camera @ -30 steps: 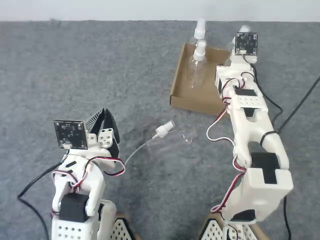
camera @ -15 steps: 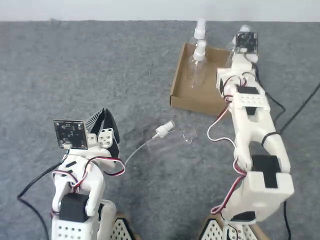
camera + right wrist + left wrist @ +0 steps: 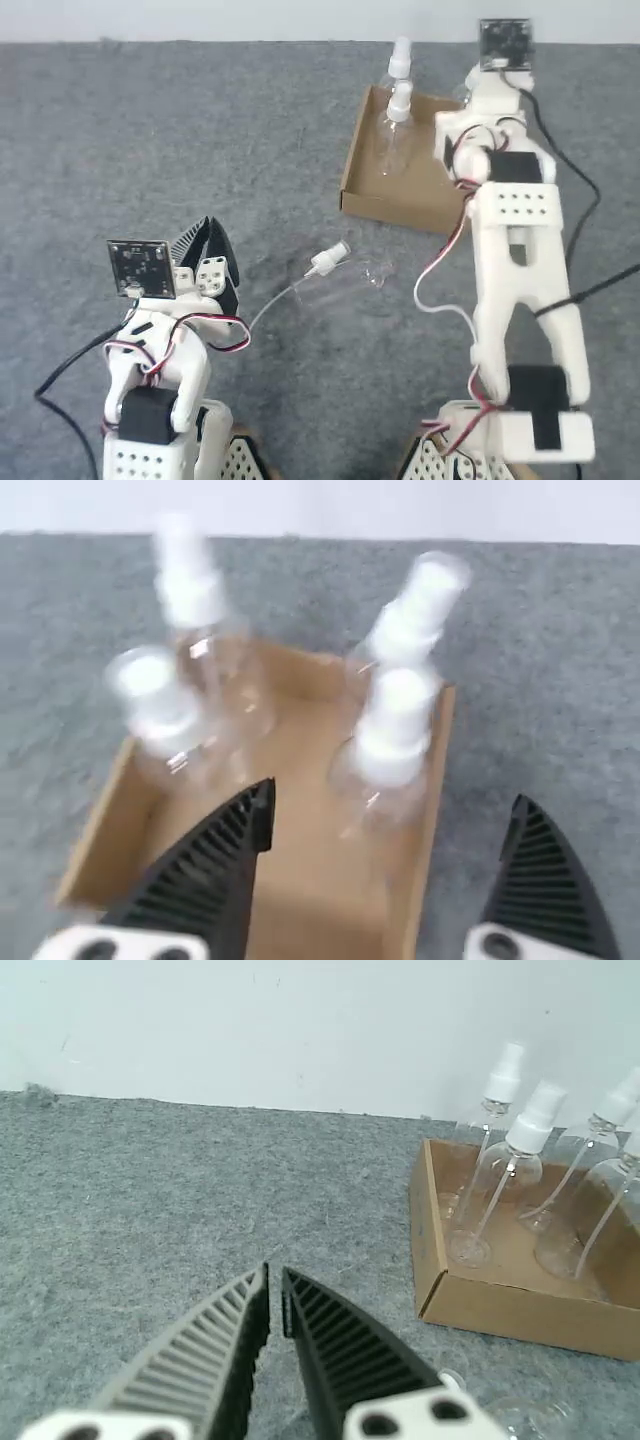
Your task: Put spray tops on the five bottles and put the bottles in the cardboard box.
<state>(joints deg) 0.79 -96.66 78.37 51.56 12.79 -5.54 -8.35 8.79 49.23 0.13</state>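
Stretching farther over the box (image 3: 352,150), the right gripper (image 3: 392,795) is hanging wide open above four capped bottles (image 3: 395,730) standing inside, likely to clear their tops, while the left gripper (image 3: 275,1278) is waiting nearly closed near the fifth bottle (image 3: 358,272) lying on the carpet (image 3: 150,130).

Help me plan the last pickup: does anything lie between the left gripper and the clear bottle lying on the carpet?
Yes: the loose spray top lies between the left gripper and the bottle, its tube pointing toward the gripper. Otherwise only bare carpet.
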